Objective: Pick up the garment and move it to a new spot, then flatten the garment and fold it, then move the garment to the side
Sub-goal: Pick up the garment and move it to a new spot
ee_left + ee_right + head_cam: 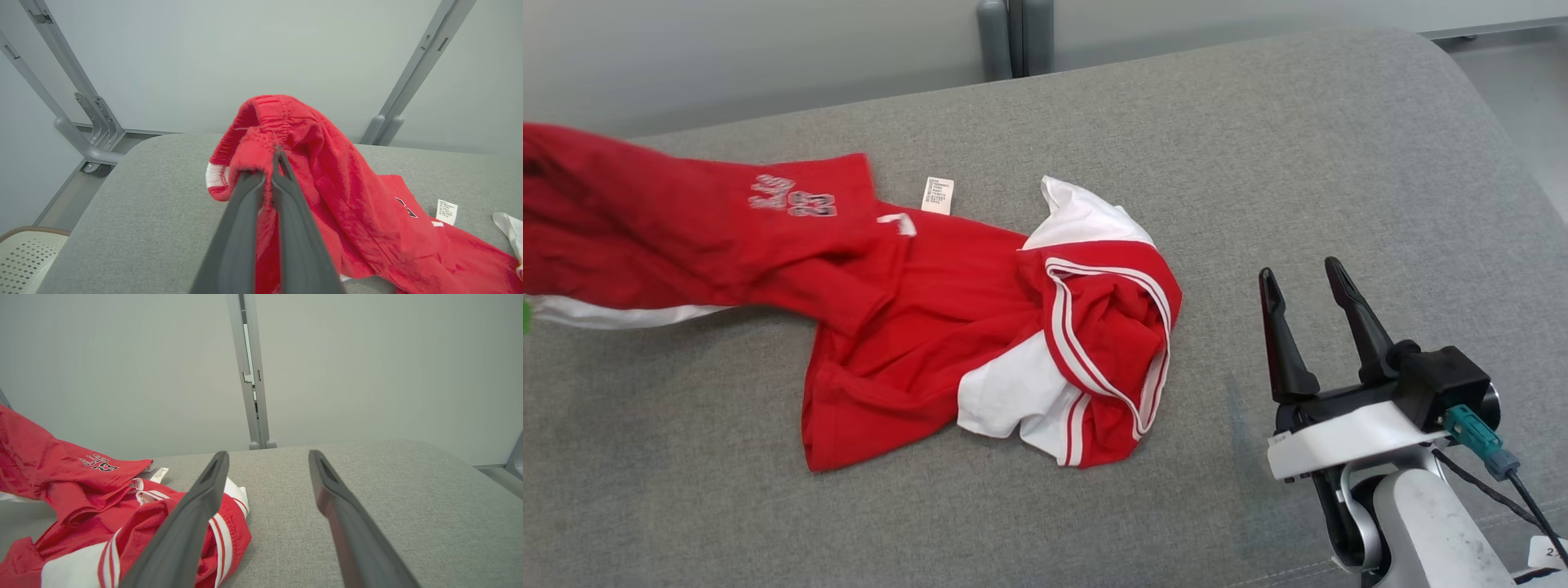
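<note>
Red garment (915, 327) numbered 23 clamped in the left claw (270, 165); right claw (1299, 269) spread wide, empty

Left gripper (271, 165) pinched tight on garment (347, 196); right gripper (1299, 269) low, fingers (1357, 314) wide apart.

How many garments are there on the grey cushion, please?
2: a red and white shirt lies on the cushion's middle, and red shorts on the left are raised by the shut left gripper. The shirt lies partly beneath the shorts.
</note>
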You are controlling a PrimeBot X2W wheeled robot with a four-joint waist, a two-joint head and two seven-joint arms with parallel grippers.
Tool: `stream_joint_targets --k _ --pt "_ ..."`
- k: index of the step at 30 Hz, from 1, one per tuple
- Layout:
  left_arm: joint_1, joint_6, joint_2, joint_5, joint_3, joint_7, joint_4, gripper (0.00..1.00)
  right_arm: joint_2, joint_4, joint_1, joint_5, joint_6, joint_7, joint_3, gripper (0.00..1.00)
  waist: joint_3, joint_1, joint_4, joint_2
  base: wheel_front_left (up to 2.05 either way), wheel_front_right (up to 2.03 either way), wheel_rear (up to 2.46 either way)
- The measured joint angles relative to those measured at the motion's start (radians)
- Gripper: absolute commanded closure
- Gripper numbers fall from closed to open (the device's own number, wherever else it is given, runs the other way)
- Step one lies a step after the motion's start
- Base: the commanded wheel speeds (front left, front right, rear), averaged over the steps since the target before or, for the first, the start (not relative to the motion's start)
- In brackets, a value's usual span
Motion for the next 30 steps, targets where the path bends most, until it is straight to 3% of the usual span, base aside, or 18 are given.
stream_joint_targets --k 7,15,20,23,24,25,26,30 --pt "0.002 0.007 0.141 0.004 0.124 0.01 0.11 1.0 0.0 -0.002 -0.001 0.0 0.002 0.0 0.012 0.0 0.014 0.0 0.019 0.0 0.0 0.0 0.0" --pt "0.006 0.019 0.242 0.033 0.207 0.0 0.202 1.0 0.0 -0.001 -0.004 0.0 0.006 0.0 0.026 0.0 0.03 0.0 0.005 0.0 0.0 0.0 0.0" --pt "0.013 0.019 0.238 0.064 0.164 0.001 0.236 1.0 0.0 0.0 -0.008 0.0 0.008 0.0 0.026 0.0 0.04 0.0 -0.005 0.0 0.0 0.0 0.0" --pt "0.018 0.018 0.181 0.045 0.144 0.0 0.246 0.99 0.0 0.004 -0.018 0.0 0.011 0.0 0.038 0.0 0.047 0.0 -0.014 0.0 0.0 0.0 0.0" --pt "0.022 0.017 0.156 0.038 0.129 0.0 0.253 0.81 0.0 0.004 -0.024 0.0 0.012 0.0 0.042 0.0 0.05 0.0 -0.018 0.0 0.0 0.0 0.0" --pt "0.028 0.015 0.135 0.038 0.115 -0.001 0.256 0.48 0.0 0.006 -0.028 0.0 0.014 0.0 0.044 0.0 0.051 0.0 -0.022 0.0 0.0 0.0 0.0" --pt "0.033 0.014 0.116 0.038 0.107 -0.003 0.262 0.02 0.0 0.008 -0.03 0.0 0.017 0.0 0.045 0.0 0.052 0.0 -0.026 0.0 0.0 0.0 0.0" --pt "0.048 0.001 0.102 0.031 0.091 0.005 0.284 0.0 0.0 0.015 -0.031 0.0 0.019 0.0 0.043 0.0 0.052 0.0 -0.047 0.0 0.0 0.0 0.0"
